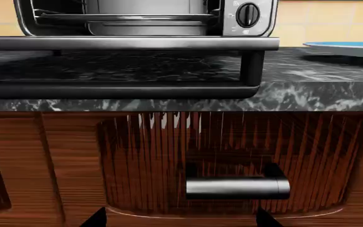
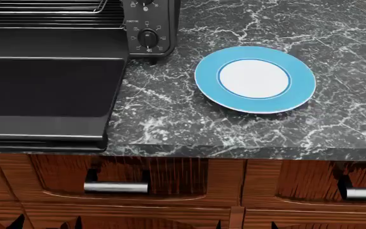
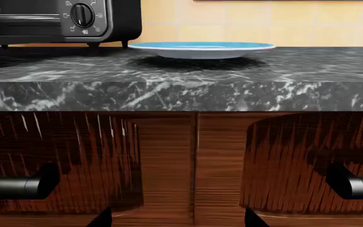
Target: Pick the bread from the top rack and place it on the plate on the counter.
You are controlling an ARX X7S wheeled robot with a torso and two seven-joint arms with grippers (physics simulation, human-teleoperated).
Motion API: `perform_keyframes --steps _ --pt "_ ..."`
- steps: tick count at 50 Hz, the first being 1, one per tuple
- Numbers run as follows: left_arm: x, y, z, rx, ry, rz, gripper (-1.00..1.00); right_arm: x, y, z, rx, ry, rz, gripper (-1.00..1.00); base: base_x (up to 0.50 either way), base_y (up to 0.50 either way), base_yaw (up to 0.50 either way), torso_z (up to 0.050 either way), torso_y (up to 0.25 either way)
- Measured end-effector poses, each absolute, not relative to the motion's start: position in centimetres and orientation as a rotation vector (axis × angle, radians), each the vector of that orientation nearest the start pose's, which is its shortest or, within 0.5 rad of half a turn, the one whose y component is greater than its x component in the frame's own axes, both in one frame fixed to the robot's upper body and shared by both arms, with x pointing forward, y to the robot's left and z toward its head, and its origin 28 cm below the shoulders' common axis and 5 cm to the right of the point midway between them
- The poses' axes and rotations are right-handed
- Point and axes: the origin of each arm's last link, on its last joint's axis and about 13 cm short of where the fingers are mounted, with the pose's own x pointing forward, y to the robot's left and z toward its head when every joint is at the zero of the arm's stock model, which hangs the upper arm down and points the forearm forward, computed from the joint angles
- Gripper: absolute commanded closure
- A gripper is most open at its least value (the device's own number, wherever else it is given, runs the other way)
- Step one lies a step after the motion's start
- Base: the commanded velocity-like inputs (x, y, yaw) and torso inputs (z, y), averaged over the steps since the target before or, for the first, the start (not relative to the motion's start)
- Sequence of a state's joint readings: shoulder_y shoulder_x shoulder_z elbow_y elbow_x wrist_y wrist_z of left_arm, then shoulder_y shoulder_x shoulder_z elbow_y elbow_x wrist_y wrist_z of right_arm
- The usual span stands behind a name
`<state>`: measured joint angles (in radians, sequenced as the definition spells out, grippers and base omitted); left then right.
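Observation:
The bread is not in view in any frame. The top rack [image 2: 43,14] is a silver wire grid inside the open black oven; it also shows in the left wrist view [image 1: 62,17]. The blue-rimmed plate [image 2: 255,79] lies empty on the marble counter [image 2: 170,119], right of the oven, and shows in the right wrist view [image 3: 200,47]. My left gripper [image 1: 180,220] is open and empty, low in front of a wooden drawer below the oven. My right gripper [image 3: 176,218] is open and empty, in front of the drawers below the plate.
The oven door [image 2: 43,86] hangs open flat over the counter's front edge, seen edge-on in the left wrist view [image 1: 125,43]. The oven's knob panel [image 2: 148,28] stands next to the plate. Steel drawer handles [image 2: 115,187] stick out below the counter.

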<state>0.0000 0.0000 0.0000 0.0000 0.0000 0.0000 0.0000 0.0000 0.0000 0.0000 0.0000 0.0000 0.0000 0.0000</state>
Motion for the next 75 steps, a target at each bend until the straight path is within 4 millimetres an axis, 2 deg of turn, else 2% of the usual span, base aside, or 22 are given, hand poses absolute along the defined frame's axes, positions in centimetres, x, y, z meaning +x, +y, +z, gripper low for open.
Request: perform_keyframes --steps 25,34,40,55,68,75 --pt "20.8 20.6 1.5 0.002 -0.019 0.005 -1.0 21.0 -9.6 1.4 -0.005 -0.004 -0.004 -1.0 0.0 0.0 0.0 0.004 0.002" --pt "20.0 20.7 3.5 0.018 -0.088 0.012 -1.0 20.3 -10.0 2.8 -0.016 -0.023 -0.008 -1.0 0.0 0.0 0.0 0.05 0.021" --pt "19.5 21.0 5.7 0.029 -0.121 0.011 -1.0 19.6 -10.2 4.6 -0.032 -0.036 -0.002 -1.0 0.0 0.0 0.0 0.05 0.021" --pt "18.2 21.6 11.1 0.082 -0.163 -0.017 -1.0 18.5 -11.2 10.9 -0.109 -0.077 0.014 -1.0 0.0 0.0 0.0 0.05 0.021" --pt "17.9 22.0 14.9 0.145 -0.182 -0.042 -1.0 18.4 -12.5 16.4 -0.183 -0.139 -0.001 -1.0 0.0 0.0 0.0 0.05 0.021" --pt "17.7 22.1 16.5 0.164 -0.204 -0.05 -1.0 18.2 -12.8 19.0 -0.201 -0.2 -0.016 -1.0 0.0 0.5 0.0 0.05 0.021"
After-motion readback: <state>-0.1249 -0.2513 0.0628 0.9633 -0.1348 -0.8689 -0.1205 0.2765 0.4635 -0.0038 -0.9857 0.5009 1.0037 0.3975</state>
